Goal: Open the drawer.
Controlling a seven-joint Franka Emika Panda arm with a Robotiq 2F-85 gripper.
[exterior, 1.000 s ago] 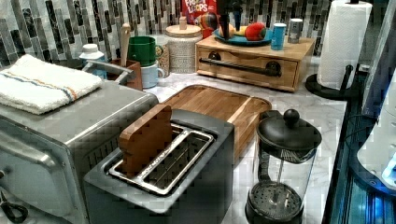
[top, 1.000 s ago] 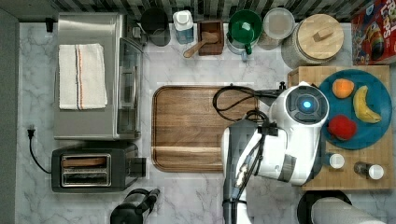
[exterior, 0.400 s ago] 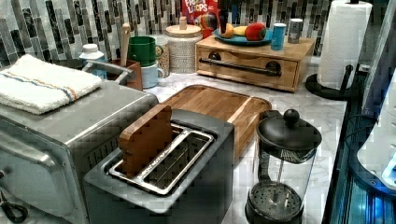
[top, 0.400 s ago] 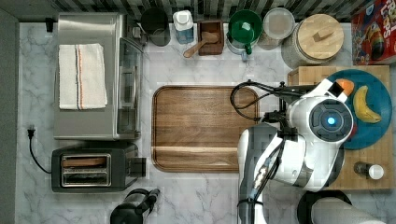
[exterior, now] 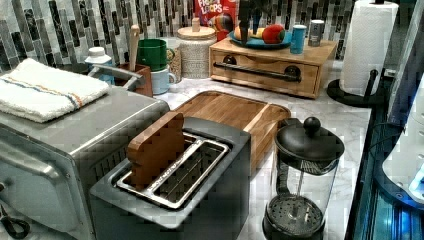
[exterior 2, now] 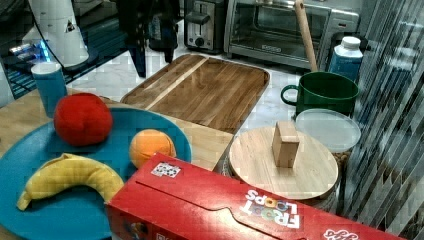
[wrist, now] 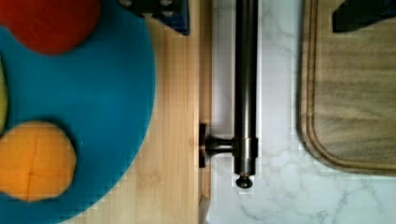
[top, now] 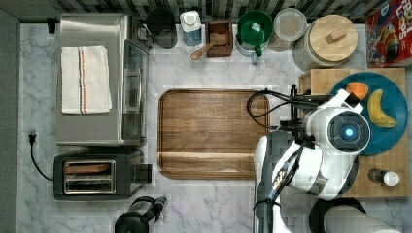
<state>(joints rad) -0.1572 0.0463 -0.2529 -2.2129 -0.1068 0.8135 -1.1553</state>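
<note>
Look for the drawer (exterior: 265, 60) just beside the tray (wrist: 355, 93), shut, front facing it across a strip of marble, with a blue plate (exterior: 257, 44) on the box above. Lower the gripper (wrist: 259, 11) straight down, fingers (wrist: 156, 10) spread wide as now and holding nothing, one on each side of the handle (wrist: 245, 88). Close only once level with the bar, then pull squarely toward the tray, along the drawer's run, without lifting or twisting. Stop short of the tray's rim. Hard to judge from here: height above the bar. Cut off in the wrist view: most of each finger and the bar's far end. Hidden in the top view behind the arm (top: 311, 160): most of the drawer front.
</note>
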